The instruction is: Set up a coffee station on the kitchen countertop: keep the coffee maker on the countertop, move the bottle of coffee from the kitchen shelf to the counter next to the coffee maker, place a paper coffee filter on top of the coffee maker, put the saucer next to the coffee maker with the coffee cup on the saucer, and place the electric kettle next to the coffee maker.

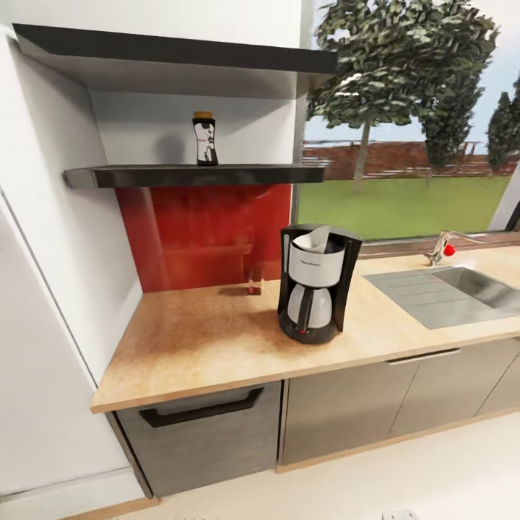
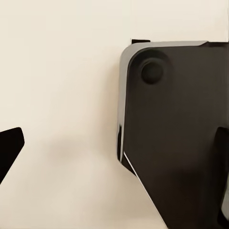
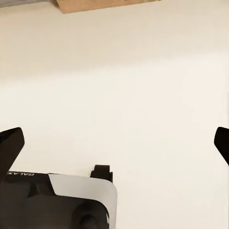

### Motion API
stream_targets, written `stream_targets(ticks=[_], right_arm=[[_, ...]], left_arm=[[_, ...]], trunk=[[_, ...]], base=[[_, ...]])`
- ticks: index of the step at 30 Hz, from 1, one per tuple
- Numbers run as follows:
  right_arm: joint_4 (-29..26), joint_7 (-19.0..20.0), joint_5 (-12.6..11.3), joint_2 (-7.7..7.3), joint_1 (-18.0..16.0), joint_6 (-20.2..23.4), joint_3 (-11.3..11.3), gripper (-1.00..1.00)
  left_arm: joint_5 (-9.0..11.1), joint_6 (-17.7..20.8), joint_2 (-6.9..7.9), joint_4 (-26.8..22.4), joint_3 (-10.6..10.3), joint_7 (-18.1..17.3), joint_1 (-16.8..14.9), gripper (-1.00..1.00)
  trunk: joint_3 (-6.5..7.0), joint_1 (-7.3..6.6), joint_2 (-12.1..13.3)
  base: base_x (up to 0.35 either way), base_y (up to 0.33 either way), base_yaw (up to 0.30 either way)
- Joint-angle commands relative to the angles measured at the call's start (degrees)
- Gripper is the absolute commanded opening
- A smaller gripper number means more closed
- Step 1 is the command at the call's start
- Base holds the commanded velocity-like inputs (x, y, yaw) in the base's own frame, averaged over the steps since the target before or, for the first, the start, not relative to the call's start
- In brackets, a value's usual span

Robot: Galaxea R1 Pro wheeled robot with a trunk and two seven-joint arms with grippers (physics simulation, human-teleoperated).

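Both wrist cameras look down at pale cream floor. Left wrist view: left gripper (image 2: 114, 148) with jaws spread wide, one dark fingertip (image 2: 9, 145) at one edge of the frame, the other just showing at the opposite edge, nothing between them; below it the robot base (image 2: 176, 143), a dark plate with a grey rim and a round knob. Right wrist view: right gripper (image 3: 114, 143) likewise wide apart and empty, fingertips (image 3: 9, 145) at the frame edges; a corner of the dark-and-white base (image 3: 62, 202) with lettering below, a tan strip (image 3: 95, 5) at the far edge.

Head view: worktop (image 1: 202, 339), tan wood-look, over grey cabinet fronts, with white wall at its left end. Coffee maker (image 1: 316, 289) stands about mid-worktop, near the front edge, upright: black body, white upper front, glass carafe with black handle. Filter (image 1: 312, 240), white paper, sits in the top of it. Sink (image 1: 462, 289) is set into the worktop towards the right end, tap (image 1: 440, 249) behind it at the back edge. Red backsplash (image 1: 206, 235) along the back left. Shelf (image 1: 195, 175), dark glossy slab, is on the wall above the backsplash; bottle (image 1: 206, 139) stands upright on it, about mid-length, dark with tan cap and white label. A second dark shelf (image 1: 180, 50) is higher up. Window with lawn and trees is behind the sink.
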Motion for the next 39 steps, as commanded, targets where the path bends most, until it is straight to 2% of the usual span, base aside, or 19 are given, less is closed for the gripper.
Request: stream_targets(ticks=[1,8,21,39], right_arm=[[0.04,0.25,-0.59,-0.03,-0.04,-0.19,0.46,1.00],[0.04,0.23,-0.53,-0.03,-0.04,-0.19,0.47,1.00],[0.04,0.21,-0.30,-0.10,-0.04,-0.19,0.49,1.00],[0.04,0.19,-0.26,-0.12,-0.04,-0.19,0.49,1.00]], left_arm=[[0.22,-0.20,0.00,-0.10,0.02,0.04,-0.06,1.00],[0.27,-0.09,0.03,-1.40,0.25,0.12,-0.06,1.00],[0.31,-0.16,0.08,-1.63,0.45,0.13,-0.06,1.00],[0.31,-0.85,0.17,-1.71,0.18,0.13,-0.06,1.00]], trunk=[[-0.12,0.03,-0.12],[-0.11,0.03,-0.12],[-0.11,0.03,-0.12],[-0.11,0.03,-0.12]], base=[[0.000,-0.272,0.267],[0.018,-0.272,0.225],[0.114,-0.271,0.025],[0.058,-0.236,0.260]])
